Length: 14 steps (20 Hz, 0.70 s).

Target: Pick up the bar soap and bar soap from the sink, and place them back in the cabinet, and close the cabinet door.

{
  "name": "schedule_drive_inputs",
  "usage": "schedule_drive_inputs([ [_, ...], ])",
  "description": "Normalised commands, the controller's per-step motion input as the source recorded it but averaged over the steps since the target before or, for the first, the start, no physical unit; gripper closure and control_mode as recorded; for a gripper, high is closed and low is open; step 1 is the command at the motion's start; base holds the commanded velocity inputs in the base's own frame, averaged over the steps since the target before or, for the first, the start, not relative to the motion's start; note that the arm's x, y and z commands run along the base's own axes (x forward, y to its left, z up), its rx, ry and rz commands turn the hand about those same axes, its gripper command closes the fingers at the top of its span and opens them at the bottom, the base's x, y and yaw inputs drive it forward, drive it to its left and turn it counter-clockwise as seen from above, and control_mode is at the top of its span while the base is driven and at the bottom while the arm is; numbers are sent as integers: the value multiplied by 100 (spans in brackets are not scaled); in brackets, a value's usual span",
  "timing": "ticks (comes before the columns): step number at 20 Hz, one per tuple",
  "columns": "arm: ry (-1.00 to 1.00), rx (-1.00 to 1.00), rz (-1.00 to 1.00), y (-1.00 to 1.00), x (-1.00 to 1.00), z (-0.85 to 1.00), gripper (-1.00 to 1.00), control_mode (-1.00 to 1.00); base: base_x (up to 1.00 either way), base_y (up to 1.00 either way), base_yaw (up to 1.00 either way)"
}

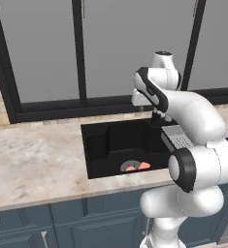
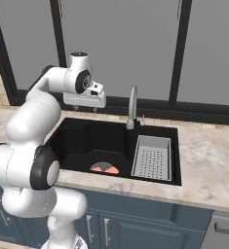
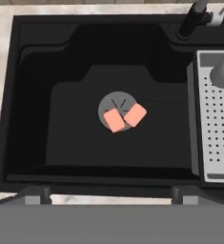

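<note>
I find both bar soaps touching on the drain of the sink. Small, rigid, likely slick; I would grip across the short edges. Pincer hovers above, spread wide, empty.

A pale marbled surface holds the recessed black sink. Two salmon bar soaps lie on the sink's floor, touching each other and overlapping the round grey drain. A grey perforated draining tray sits along one side of the basin.
</note>
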Motion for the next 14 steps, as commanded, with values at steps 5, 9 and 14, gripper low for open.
schedule_drive_inputs([
  [5, 0, -1, 0, 0, 19, -32, -100, -100, 0, 0, 0],
  [9, 0, -2, 0, 0, 21, -41, -100, -100, 0, 0, 0],
  [14, 0, -2, 0, 0, 23, -35, -100, -100, 0, 0, 0],
])
